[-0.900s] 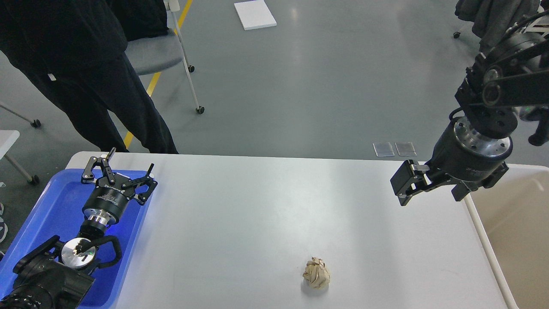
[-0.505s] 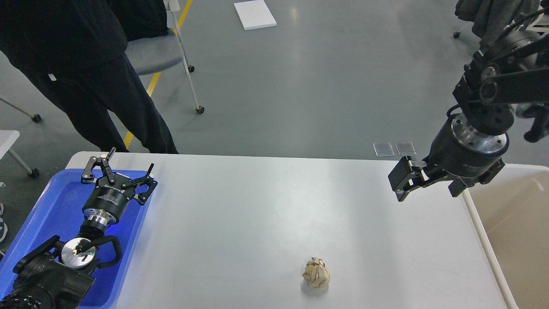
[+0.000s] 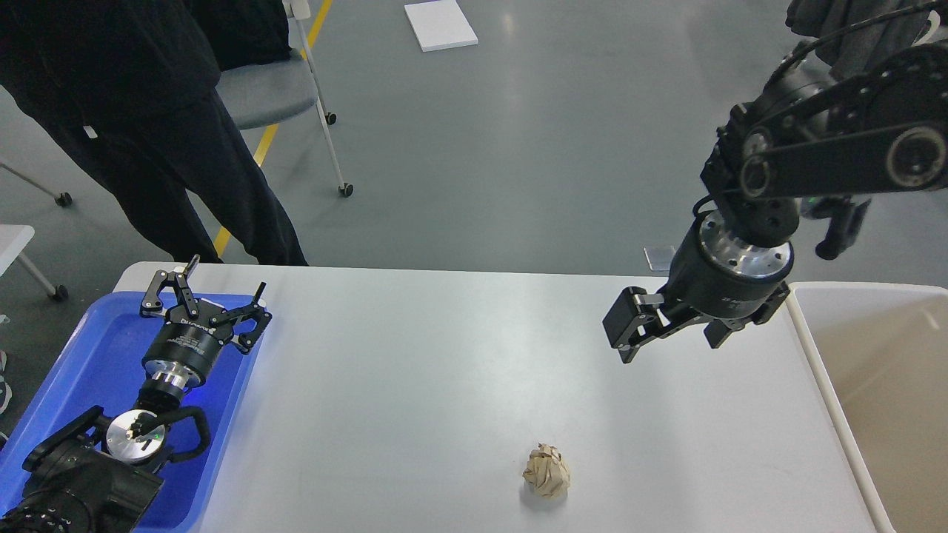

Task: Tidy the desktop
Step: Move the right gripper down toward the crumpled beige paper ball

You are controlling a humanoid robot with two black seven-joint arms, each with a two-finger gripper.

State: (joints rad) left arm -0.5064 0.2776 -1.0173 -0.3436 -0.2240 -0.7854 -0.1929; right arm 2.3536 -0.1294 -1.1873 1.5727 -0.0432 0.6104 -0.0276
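- Brown crumpled paper ball [image 3: 546, 471] sits alone on the desktop [image 3: 444, 355], near the front edge and a bit right of the middle. Nothing is touching it.
- The right gripper [image 3: 629, 334] has moved since a moment ago. It was up by the far right corner of the desktop, close to the beige bin [image 3: 874, 370]. Now it has swung left, in over the desktop, and is closer to the paper ball.
- It is not there yet. It hangs in the air, well apart from the ball, farther back and to the right of it.
- Its two fingers are wide open and hold nothing.
- The left gripper [image 3: 204, 300] has not moved at all. It rests over the blue tray [image 3: 81, 355] at the left, with its fingers spread wide and nothing in them.
- I think the right arm is going for the ball, to pick it up and drop it in the bin. The tidy-up is not done while the ball lies on the desktop.
- Next it must come down and forward, with its fingers wide enough to go around the ball.
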